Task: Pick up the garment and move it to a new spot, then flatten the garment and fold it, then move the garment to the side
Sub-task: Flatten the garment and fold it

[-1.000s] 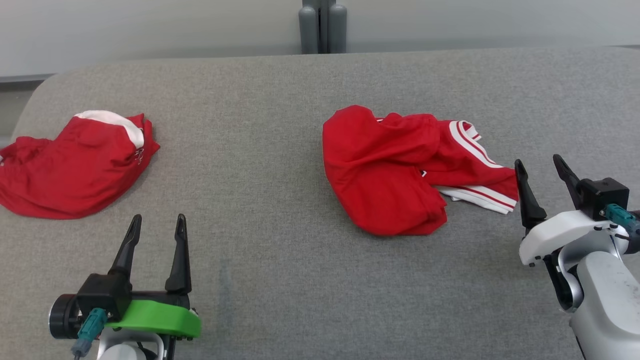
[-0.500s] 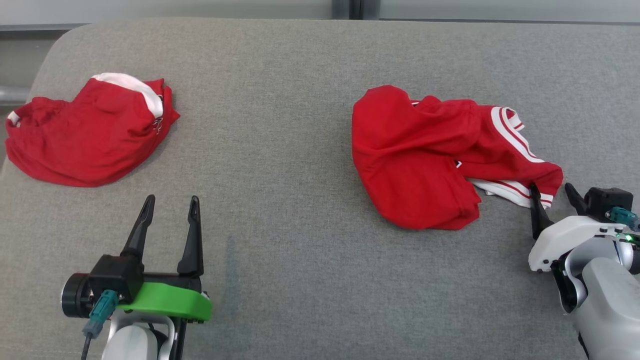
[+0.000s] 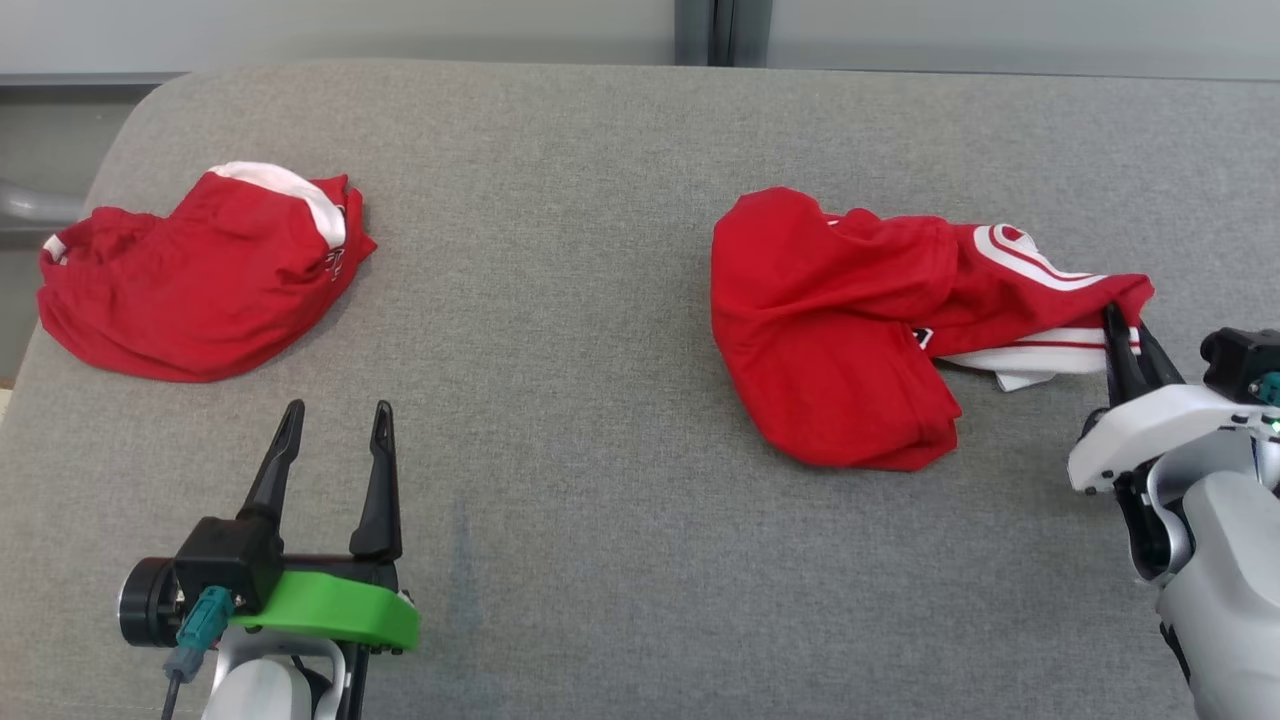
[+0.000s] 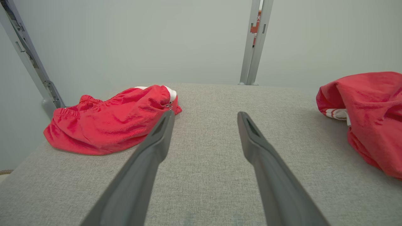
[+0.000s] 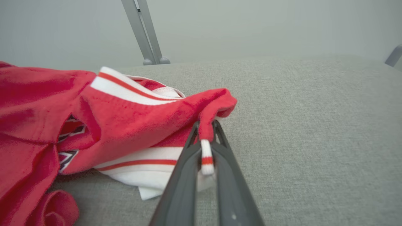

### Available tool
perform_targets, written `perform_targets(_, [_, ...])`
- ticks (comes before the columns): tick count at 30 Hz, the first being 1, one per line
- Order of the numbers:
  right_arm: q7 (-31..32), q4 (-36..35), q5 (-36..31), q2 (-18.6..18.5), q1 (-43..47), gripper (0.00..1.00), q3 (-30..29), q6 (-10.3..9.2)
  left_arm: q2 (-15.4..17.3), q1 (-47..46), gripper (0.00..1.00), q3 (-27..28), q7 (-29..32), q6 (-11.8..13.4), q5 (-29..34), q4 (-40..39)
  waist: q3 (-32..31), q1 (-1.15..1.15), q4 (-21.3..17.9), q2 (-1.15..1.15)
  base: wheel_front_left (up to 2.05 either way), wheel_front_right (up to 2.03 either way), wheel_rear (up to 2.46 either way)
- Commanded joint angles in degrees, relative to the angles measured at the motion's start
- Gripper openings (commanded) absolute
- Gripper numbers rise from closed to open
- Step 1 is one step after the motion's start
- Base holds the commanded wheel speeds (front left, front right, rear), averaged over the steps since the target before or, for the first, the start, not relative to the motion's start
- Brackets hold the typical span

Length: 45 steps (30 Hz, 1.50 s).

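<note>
My right gripper (image 3: 1121, 322) is now closed on the garment (image 3: 830, 330). A second ago its fingers stood wide apart just beside the hem; now they pinch a red corner with white-and-red trim, as the right wrist view confirms. The pinched corner appears slightly raised off the grey surface (image 3: 560, 330). The rest of the garment lies crumpled on that surface, right of centre. My left gripper (image 3: 330, 425) stays open and idle, well apart from the garment. A second red garment (image 3: 200, 290) lies at far left, untouched.

Judgement: grasp achieved — lift and transfer can follow. A single-corner hold may let the cloth slip or trail.
</note>
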Motion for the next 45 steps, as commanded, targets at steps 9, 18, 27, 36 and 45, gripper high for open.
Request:
perform_targets(9, [0.0,-14.3,-1.6,2.9,-1.0,0.0,8.1,-0.08,-0.1,1.6,1.0,-0.3,0.0,-0.1,-0.4,1.0,-4.2,0.0,0.0,0.0,0.0,0.0,0.0])
perform_targets(18, [-0.1,-20.7,-1.4,8.4,-2.8,0.0,21.4,-0.07,-0.2,3.4,1.0,0.5,0.0,-0.1,-0.4,1.0,-6.7,0.0,2.9,0.0,0.0,0.0,0.0])
perform_targets(27, [0.0,-18.6,0.5,13.1,-3.3,0.0,37.2,-0.07,-0.2,3.7,1.0,0.3,0.0,-0.1,-0.6,0.8,-6.3,0.0,6.4,0.0,0.0,0.0,0.0])
perform_targets(36, [-0.1,-15.8,7.1,14.1,-0.3,0.0,52.8,-0.07,-0.2,3.8,1.0,0.0,0.0,-0.1,-0.8,1.1,-5.9,0.0,8.7,0.0,0.0,0.0,0.0])
perform_targets(45, [-0.1,-14.0,7.0,14.0,-2.4,1.0,50.9,-0.07,-0.2,4.3,1.0,0.8,0.0,0.3,-1.1,1.3,-6.3,0.0,7.1,0.0,0.0,0.0,0.0])
